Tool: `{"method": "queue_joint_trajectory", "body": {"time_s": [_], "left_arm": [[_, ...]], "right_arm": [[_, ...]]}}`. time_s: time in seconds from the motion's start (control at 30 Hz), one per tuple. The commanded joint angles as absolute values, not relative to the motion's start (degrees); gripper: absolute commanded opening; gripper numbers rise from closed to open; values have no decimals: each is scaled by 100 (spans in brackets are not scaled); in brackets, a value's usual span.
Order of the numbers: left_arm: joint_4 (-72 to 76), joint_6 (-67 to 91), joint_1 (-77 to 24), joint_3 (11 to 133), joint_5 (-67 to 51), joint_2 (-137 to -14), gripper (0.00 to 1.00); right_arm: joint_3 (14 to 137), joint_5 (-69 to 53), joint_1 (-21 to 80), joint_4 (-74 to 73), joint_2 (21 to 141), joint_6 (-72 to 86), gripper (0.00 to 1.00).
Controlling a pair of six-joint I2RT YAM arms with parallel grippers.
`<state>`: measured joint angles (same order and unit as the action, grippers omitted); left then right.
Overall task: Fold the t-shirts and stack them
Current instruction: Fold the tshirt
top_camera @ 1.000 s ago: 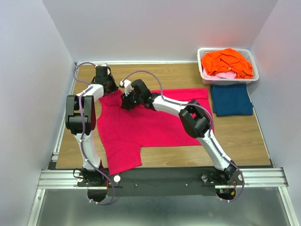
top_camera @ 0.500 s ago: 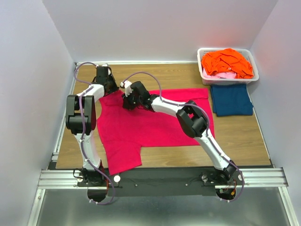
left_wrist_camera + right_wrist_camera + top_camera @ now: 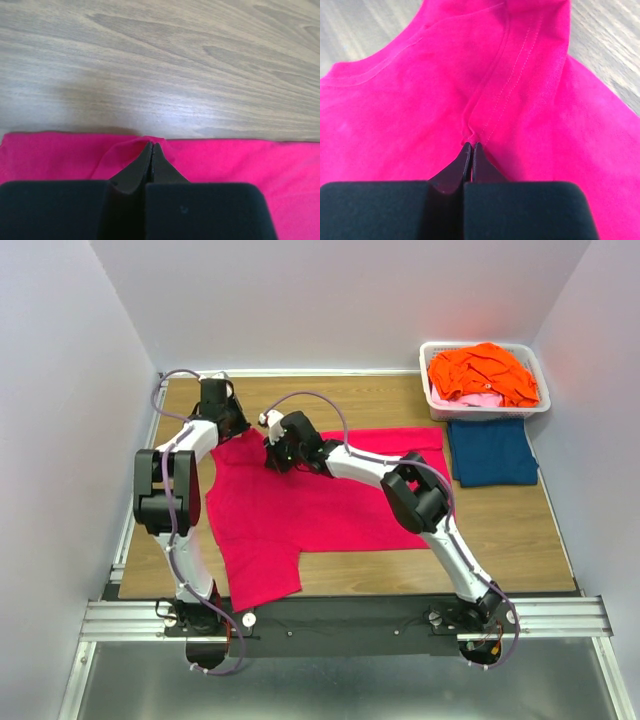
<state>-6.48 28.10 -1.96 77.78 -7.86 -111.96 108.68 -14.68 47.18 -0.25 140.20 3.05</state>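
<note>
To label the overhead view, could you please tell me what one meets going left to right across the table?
In order: left pincer → right pincer → dark blue t-shirt. Left out: the magenta t-shirt, which spans both pincers, and the basket, beyond the blue one.

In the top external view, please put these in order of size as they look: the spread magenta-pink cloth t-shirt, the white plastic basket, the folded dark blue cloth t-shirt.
1. the spread magenta-pink cloth t-shirt, clearly largest
2. the white plastic basket
3. the folded dark blue cloth t-shirt, somewhat smaller than the basket
</note>
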Motion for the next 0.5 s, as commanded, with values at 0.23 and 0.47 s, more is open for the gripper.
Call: {"method": "queue_joint_trajectory", "body": {"time_s": [0.23,0.47], "left_arm": [[-1054,2848,-185,6584,-501,-9476,0],[-1458,2812,-193,5837,-317,-8588,0]], "right_arm": [[9511,-1968,4755,-97,12526,-263,1],[8763,-2364,4746,-176,12129,-466,1]]}}
